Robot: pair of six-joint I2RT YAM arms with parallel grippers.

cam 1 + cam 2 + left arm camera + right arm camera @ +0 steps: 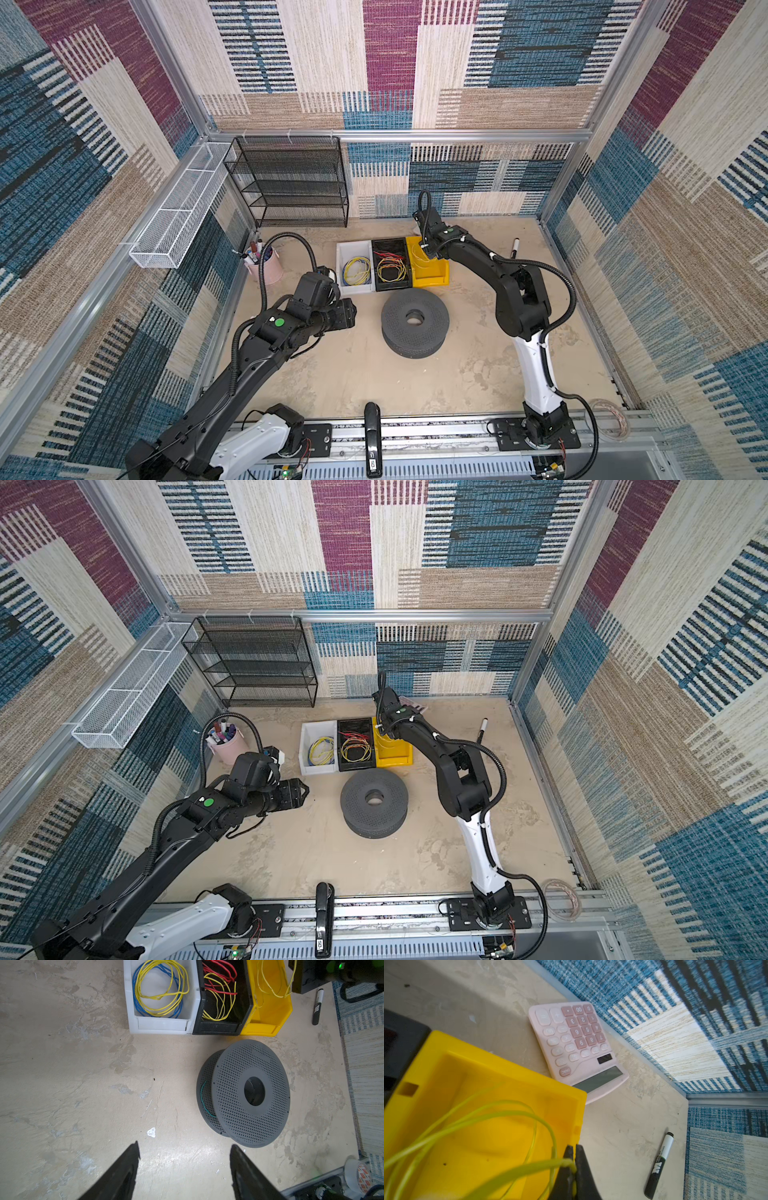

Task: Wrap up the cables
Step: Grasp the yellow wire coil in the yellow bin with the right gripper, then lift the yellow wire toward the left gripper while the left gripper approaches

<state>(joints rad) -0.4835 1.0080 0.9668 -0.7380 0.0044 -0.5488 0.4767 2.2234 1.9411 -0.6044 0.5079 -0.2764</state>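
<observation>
The cables are one thin yellow wire (520,1170) lying in loose loops in the yellow bin (467,1076). My right gripper (574,1147) is shut on a strand of it at the bin's side wall. In both top views that gripper (428,249) (384,729) reaches down into the yellow bin (432,276). The left wrist view shows the wire (276,995) too. My left gripper (184,1145) is open and holds nothing. It hovers over bare table left of the grey perforated spool (239,1064) (395,320).
A white bin (355,286) with a yellow-and-blue coil and a black bin (390,286) with red and yellow wires stand beside the yellow one. A marker (660,1163) and a pink calculator (577,1043) lie nearby. A pink pen cup (266,270) and a black mesh shelf (291,183) stand back left.
</observation>
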